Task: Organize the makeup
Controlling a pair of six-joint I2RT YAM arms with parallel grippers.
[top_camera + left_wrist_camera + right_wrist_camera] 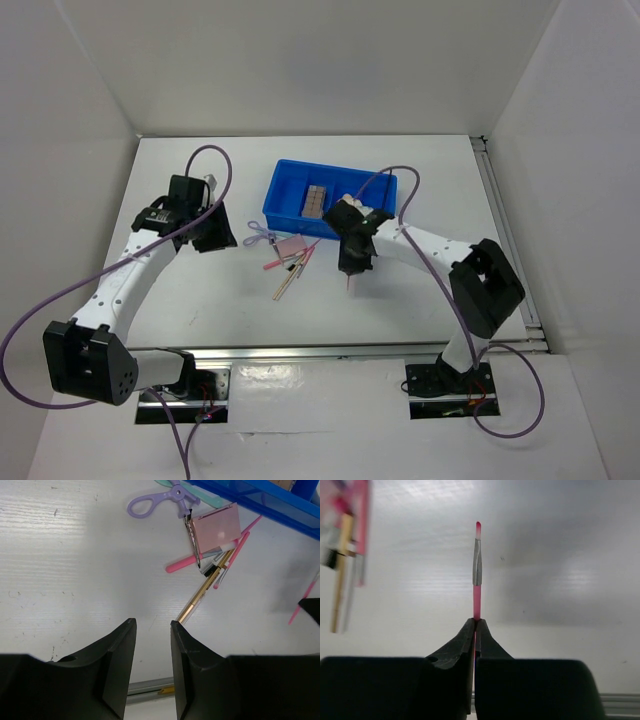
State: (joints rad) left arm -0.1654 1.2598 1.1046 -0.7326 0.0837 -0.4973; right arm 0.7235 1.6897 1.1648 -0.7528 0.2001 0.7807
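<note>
one thin pink stick (477,570) is pinched in my right gripper (475,625). the jaws are clenched flat on its mid-shaft, and the silver ferrule and pink tip point out to twelve o'clock in the wrist view. i judge it feather-light and stiff, but slim and smooth, so it could pivot or slide between the pads. the hold at mid-shaft should steady it. from above it sits at about six o'clock from the blue tray (330,165), and i cannot tell whether its tip touches the table (250,320). the other sticks (200,597), the pink square pad (216,528) and a purple curler (150,502) lie heaped at nine o'clock from it. my left gripper (152,630) hangs part-open over bare table, grasping nothing.
</note>
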